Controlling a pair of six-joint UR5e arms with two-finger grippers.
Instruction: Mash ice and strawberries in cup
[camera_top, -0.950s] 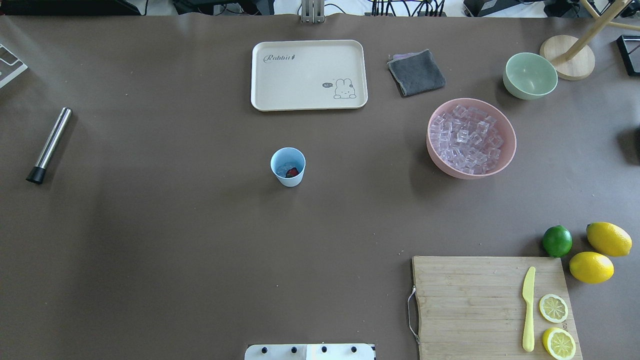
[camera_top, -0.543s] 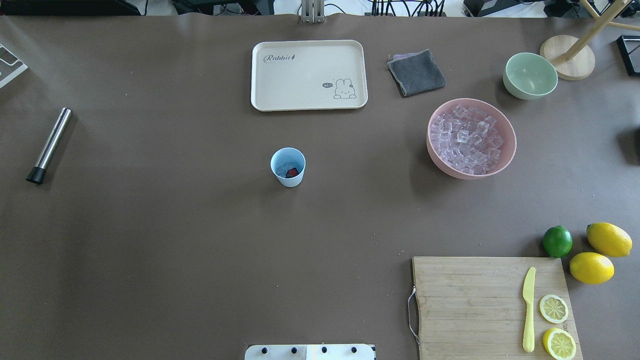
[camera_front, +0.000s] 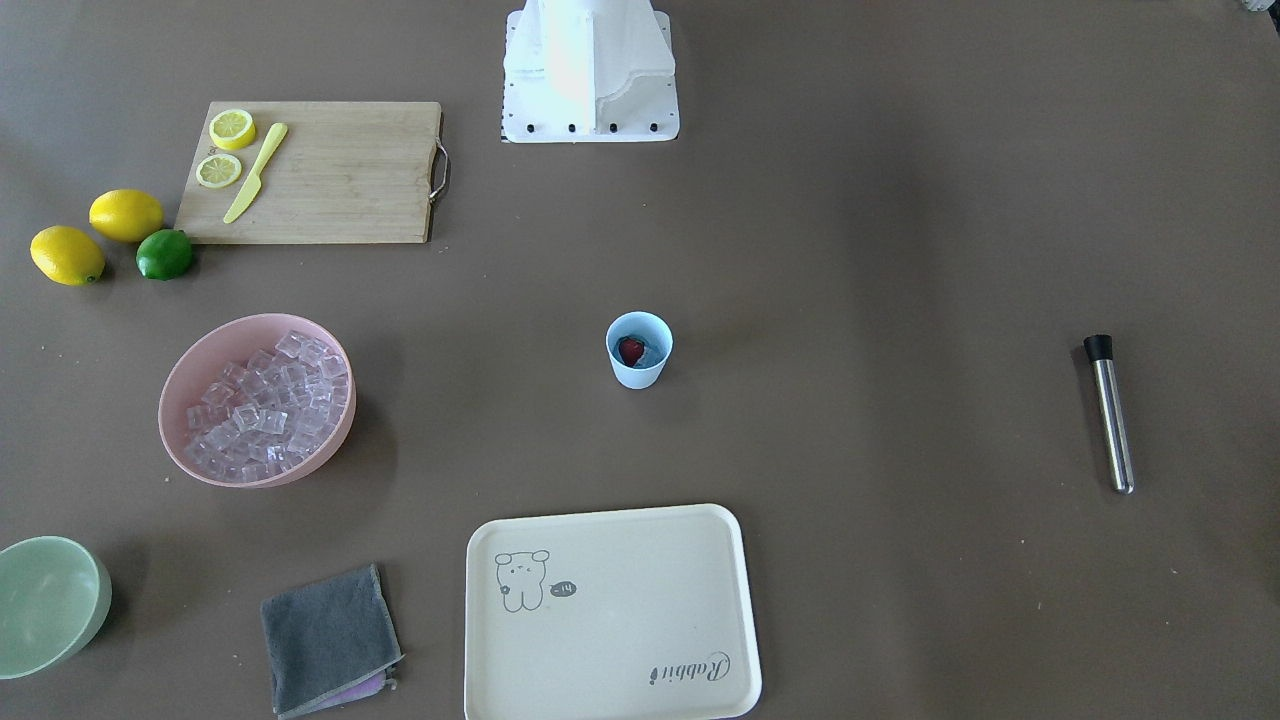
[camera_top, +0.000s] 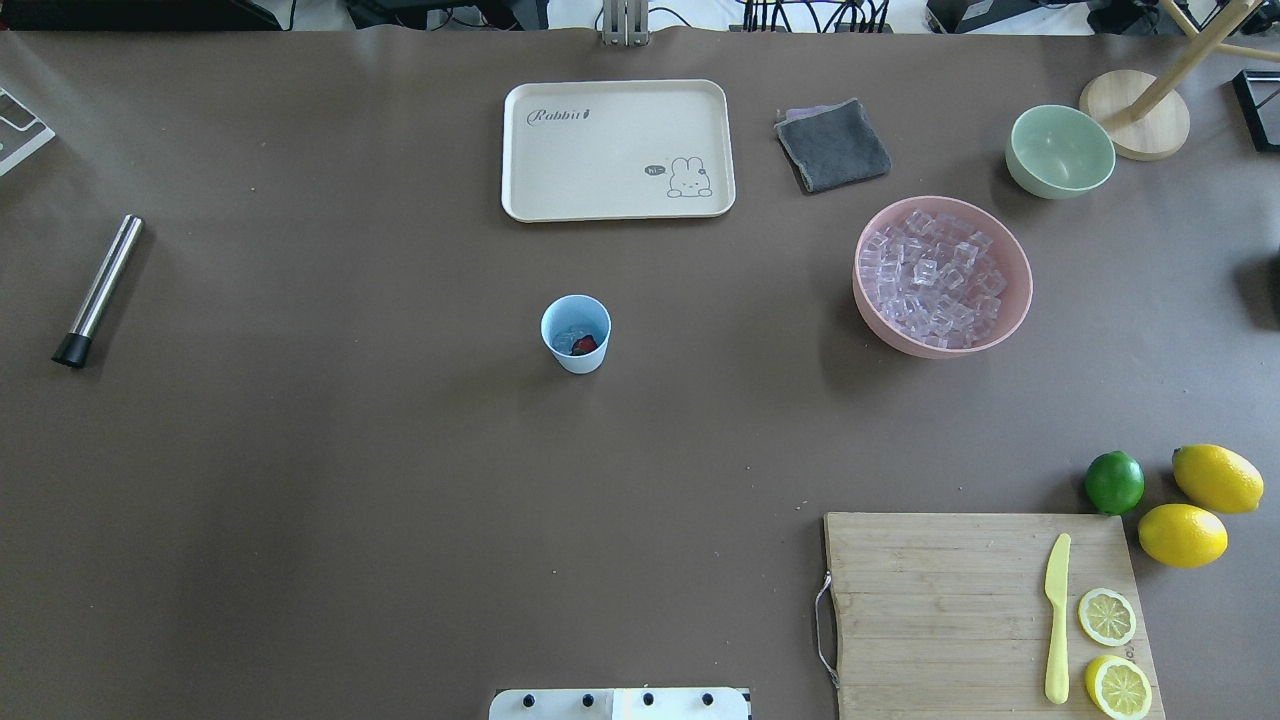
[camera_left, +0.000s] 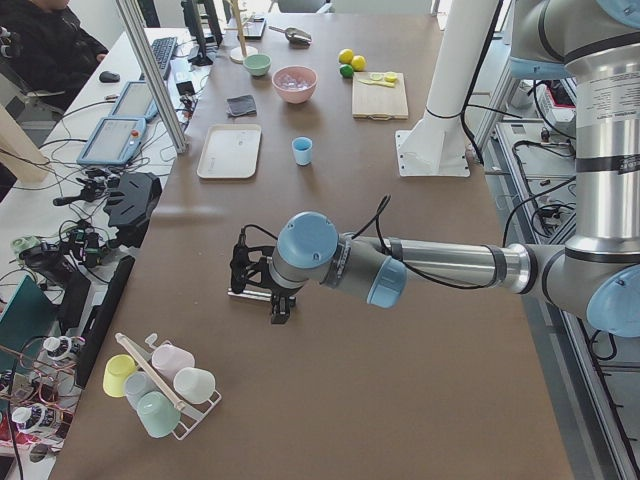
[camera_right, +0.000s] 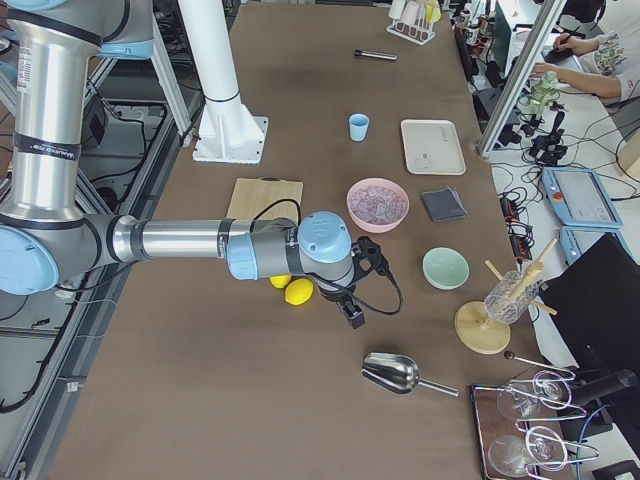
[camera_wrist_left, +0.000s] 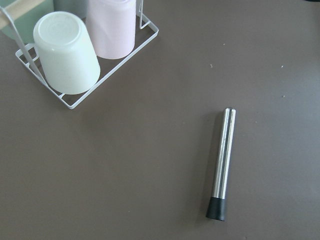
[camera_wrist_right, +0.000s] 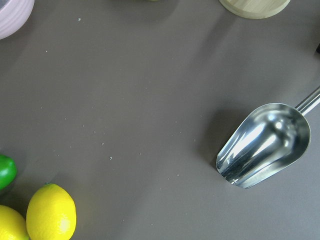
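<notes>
The light blue cup (camera_top: 576, 333) stands upright near the middle of the tabletop (camera_top: 350, 480), just nearer the robot than the cream tray (camera_top: 618, 150). A red strawberry (camera_top: 585, 344) and a few clear ice cubes (camera_top: 566, 340) lie inside it.

The cup looks like thin, light plastic that tapers to its base. It will probably slide or tip under pressing, so it is best held around its wall below the rim. The ice is hard and slippery, and the strawberry is soft.

The steel muddler (camera_top: 97, 291) lies flat well off to the left, apart from everything else. Its shaft is smooth and round and may roll, so mid-shaft is the safest place to take hold.

The left gripper (camera_left: 262, 292) hovers over the muddler. The right gripper (camera_right: 354, 316) hangs near the lemons (camera_right: 297, 291) and a metal scoop (camera_wrist_right: 265, 145). Both grippers are fully open.
</notes>
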